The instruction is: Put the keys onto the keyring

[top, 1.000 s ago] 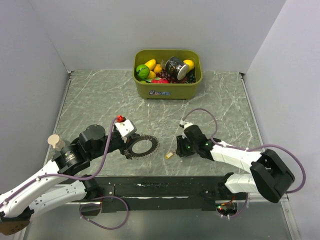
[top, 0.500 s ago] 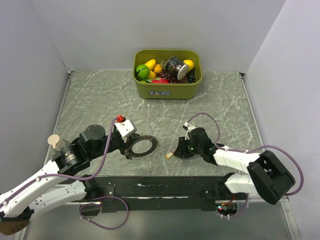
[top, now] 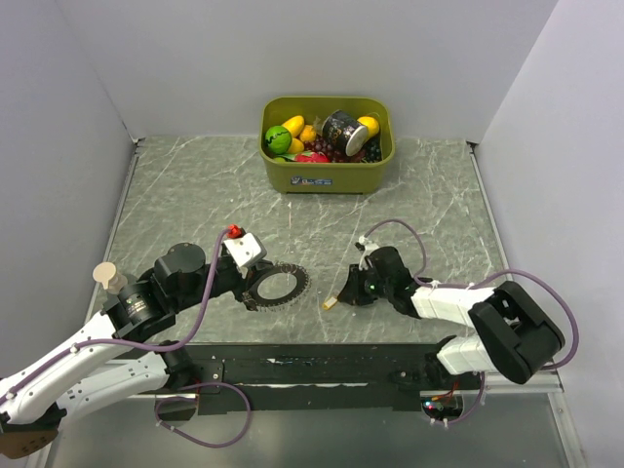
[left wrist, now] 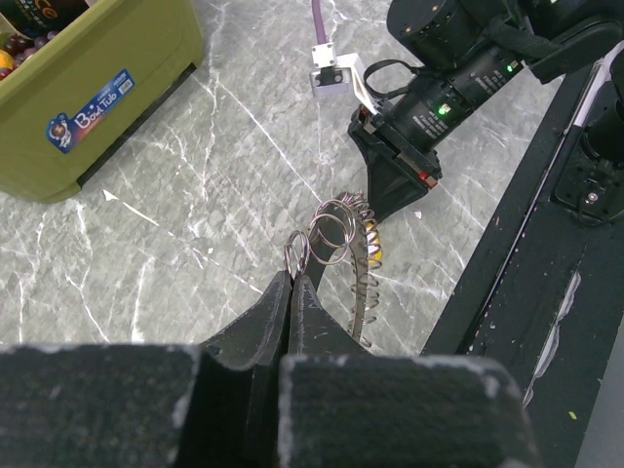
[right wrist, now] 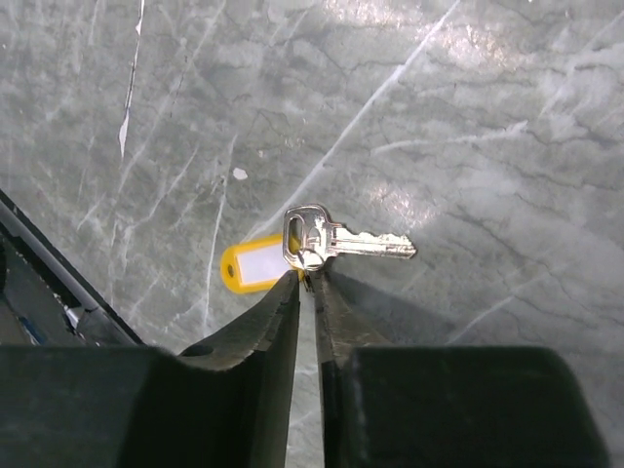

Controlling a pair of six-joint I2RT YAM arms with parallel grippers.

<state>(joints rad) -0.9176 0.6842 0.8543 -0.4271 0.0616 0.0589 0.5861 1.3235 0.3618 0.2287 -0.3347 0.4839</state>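
Note:
The keyring (top: 295, 286), a grey metal ring with a coiled rim, is held up above the table. My left gripper (top: 255, 288) is shut on its left side. In the left wrist view the jaws (left wrist: 292, 278) pinch small split rings (left wrist: 322, 237) linked to the coil (left wrist: 363, 283). A silver key (right wrist: 343, 239) with a yellow tag (right wrist: 253, 267) lies just right of the keyring (top: 331, 303). My right gripper (right wrist: 310, 278) is closing on the small ring joining key and tag. It also shows in the top view (top: 353, 292). No other keys are in view.
An olive bin (top: 327, 175) with toy fruit and a dark can stands at the back centre. It also shows in the left wrist view (left wrist: 97, 88). The black front rail (top: 312, 363) runs just below both grippers.
My right arm's elbow and forearm have swung in toward the left and lowered. Its gripper has shifted slightly left, still at the key. The left arm and keyring have not moved.

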